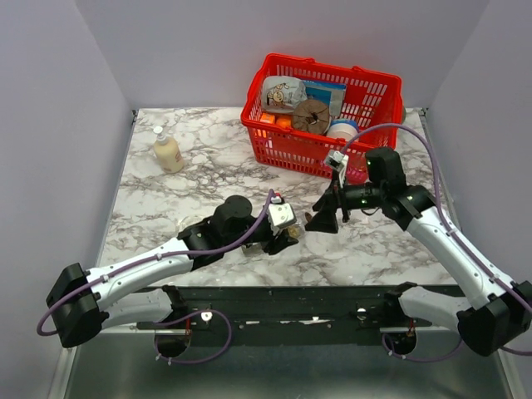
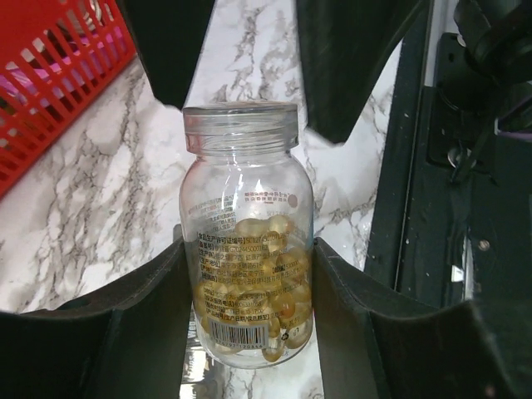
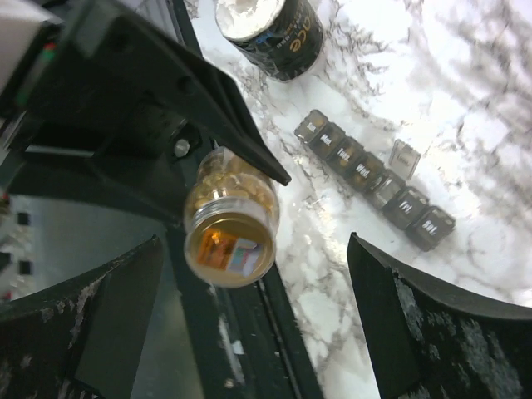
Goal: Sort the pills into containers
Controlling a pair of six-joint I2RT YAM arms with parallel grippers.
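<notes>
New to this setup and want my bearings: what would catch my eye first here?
A clear bottle of golden pills, clamped in the left gripper over the marble table. At the back right stands a red basket packed with goods. The right wrist view shows a grey pill organiser lying on the marble, one lid up.

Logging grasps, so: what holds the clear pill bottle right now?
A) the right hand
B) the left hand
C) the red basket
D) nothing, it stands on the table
B: in the left wrist view the pill bottle sits clamped between the fingers of the left hand.
</notes>
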